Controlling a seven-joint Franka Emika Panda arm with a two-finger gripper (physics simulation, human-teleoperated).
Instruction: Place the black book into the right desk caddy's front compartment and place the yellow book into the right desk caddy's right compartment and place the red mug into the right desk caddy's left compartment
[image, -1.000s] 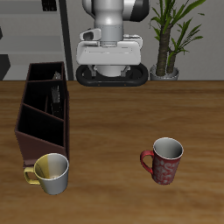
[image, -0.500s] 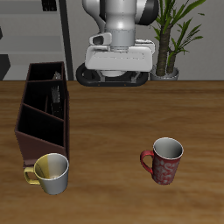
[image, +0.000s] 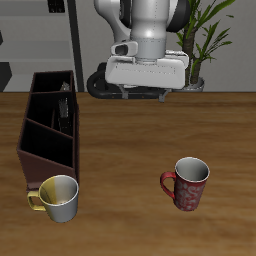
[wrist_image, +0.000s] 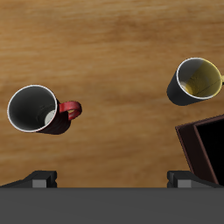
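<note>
Red mug (image: 186, 184) stands upright on the bench (image: 130, 140), handle toward nine o'clock in the exterior view, well apart from the right desk caddy (image: 50, 125) at its ten o'clock; the pincer (wrist_image: 112, 178) hangs high, empty and wide, probably to line up over the mug

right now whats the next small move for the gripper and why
Probably shift over the red mug and start descending. The mug stands upright on the table, apart from the right desk caddy, and nothing shows between the gripper's fingers.
</note>
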